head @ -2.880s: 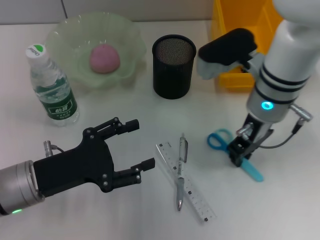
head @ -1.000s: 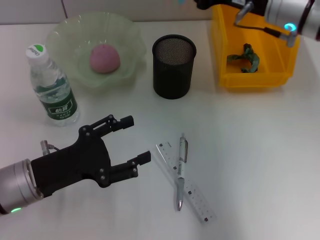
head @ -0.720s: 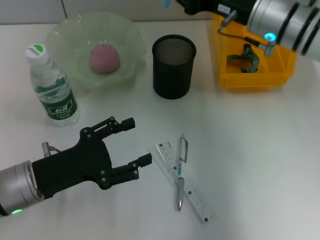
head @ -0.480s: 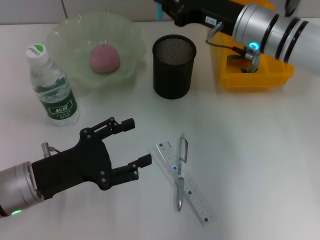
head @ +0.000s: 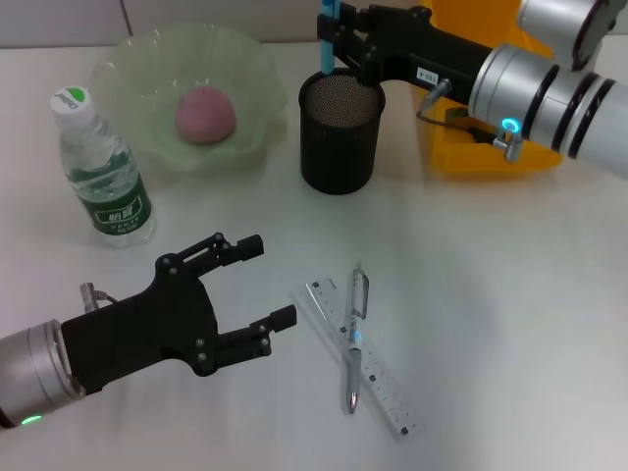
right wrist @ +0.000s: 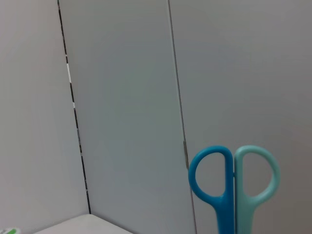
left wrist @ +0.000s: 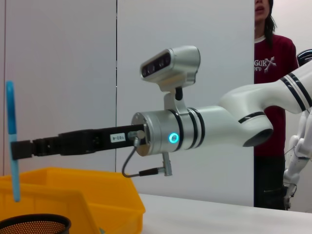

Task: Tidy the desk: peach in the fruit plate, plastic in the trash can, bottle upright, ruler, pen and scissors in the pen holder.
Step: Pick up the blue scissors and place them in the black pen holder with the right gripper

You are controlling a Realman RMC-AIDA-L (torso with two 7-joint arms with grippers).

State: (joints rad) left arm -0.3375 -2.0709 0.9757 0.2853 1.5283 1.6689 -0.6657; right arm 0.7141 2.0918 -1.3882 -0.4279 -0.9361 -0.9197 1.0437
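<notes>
**Scissors over the holder: line up, then drop**

Your right gripper (head: 339, 34) is clamped on the blue-handled scissors (head: 326, 37), holding them upright w/ the point just above the far rim of the black mesh pen holder (head: 340, 130). Shift toward the cup's centre, keep them vertical, lower until the point is well inside, then let go. Left gripper (head: 257, 291) hovers w/ fingers apart near the clear plastic ruler (head: 365, 361) and silver pen (head: 355, 336), which lies across it.

Hard to tell: the blade tip's exact spot vs the rim. Scissor handles are cut off in head view; right wrist view shows only the handle loops against the wall.
</notes>
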